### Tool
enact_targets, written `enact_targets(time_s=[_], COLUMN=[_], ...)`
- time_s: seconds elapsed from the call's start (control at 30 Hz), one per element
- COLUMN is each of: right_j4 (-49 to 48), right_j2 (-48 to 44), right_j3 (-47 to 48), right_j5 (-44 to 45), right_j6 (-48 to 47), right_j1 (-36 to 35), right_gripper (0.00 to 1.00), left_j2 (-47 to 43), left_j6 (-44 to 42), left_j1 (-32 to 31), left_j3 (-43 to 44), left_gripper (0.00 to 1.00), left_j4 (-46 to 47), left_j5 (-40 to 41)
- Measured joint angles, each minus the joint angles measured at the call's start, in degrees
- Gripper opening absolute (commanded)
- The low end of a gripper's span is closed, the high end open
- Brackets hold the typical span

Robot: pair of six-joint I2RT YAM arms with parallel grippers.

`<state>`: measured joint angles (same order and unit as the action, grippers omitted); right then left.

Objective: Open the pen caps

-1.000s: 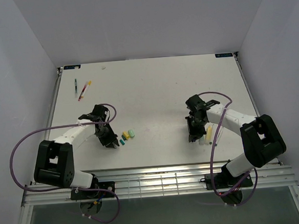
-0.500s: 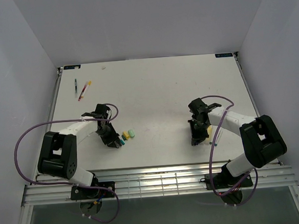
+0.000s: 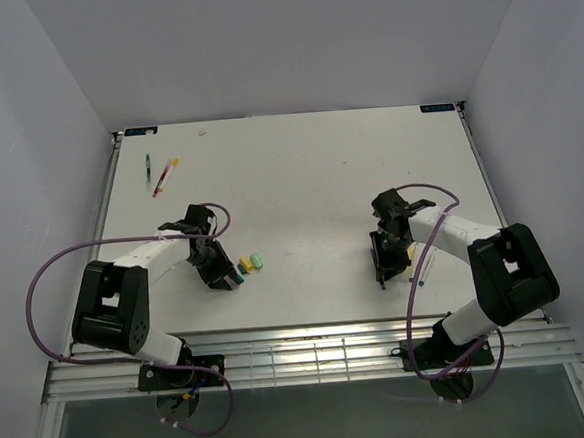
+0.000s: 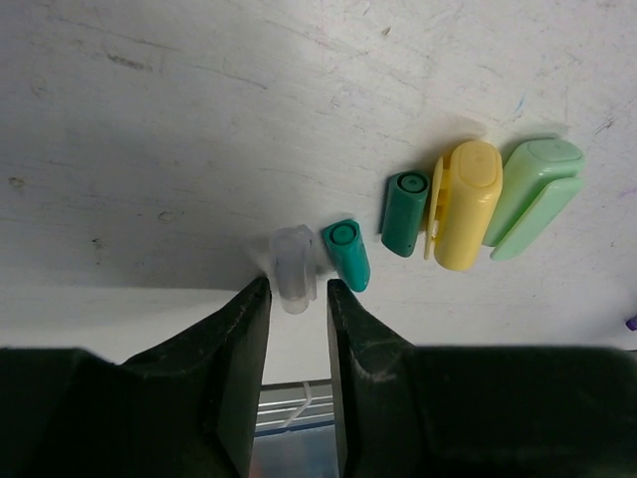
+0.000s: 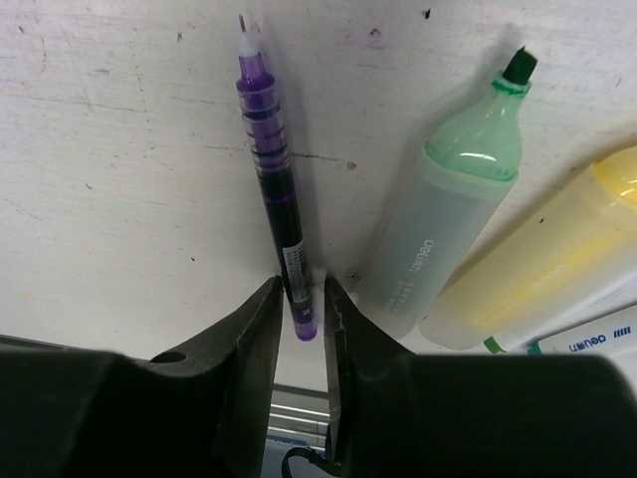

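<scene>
Left hand (image 4: 297, 291) loose astride the clear cap (image 4: 293, 261), right hand (image 5: 302, 291) loose astride the purple pen (image 5: 269, 164): lift both straight, sparing the teal cap (image 4: 346, 254) at three o'clock.

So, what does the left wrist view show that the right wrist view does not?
Left wrist only: the clear cap, teal cap, dark green cap, yellow cap and light green cap. Right wrist only: the purple pen, green highlighter and yellow highlighter. Both: the white table and a black tool at the bottom; the left tool straddles the clear cap, the right tool the purple pen.
</scene>
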<state>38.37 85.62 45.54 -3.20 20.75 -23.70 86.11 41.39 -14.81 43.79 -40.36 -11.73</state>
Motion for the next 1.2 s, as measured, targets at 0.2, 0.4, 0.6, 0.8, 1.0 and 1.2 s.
enact_targets(time_s=[0.2,0.4,0.6,0.8,1.0,1.2], right_j4=[-0.26,1.03,2.23,3.21,9.68,14.14], right_j2=[-0.17,-5.16,-12.83,-17.88,-16.35,-7.89], right_j3=[0.33,4.04,12.96,15.91,19.32,31.67], right_j5=[0.26,-1.49,-6.95,-14.88,-21.79,-25.81], right_j6=[-1.57,-2.95,-3.32,-1.95,-0.35,-0.20], right_j1=[0.13,0.13,0.11,0.00,-0.83,-1.03], right_gripper=[0.37,0.44,0.46,0.46,0.46,0.46], left_j2=[-2.95,-9.68,-12.74,-5.68,13.40,26.84], left_j6=[0.55,2.69,5.16,1.70,-6.91,-14.10], left_j1=[0.00,0.00,0.00,2.21,10.23,19.17], left_j3=[-1.27,-0.22,10.38,28.52,49.72,56.70], left_gripper=[0.47,0.56,0.66,0.73,0.75,0.75], left_j4=[-2.40,-8.52,-15.45,-17.00,-11.56,-1.33], left_j5=[2.01,4.39,8.41,18.69,27.45,28.85])
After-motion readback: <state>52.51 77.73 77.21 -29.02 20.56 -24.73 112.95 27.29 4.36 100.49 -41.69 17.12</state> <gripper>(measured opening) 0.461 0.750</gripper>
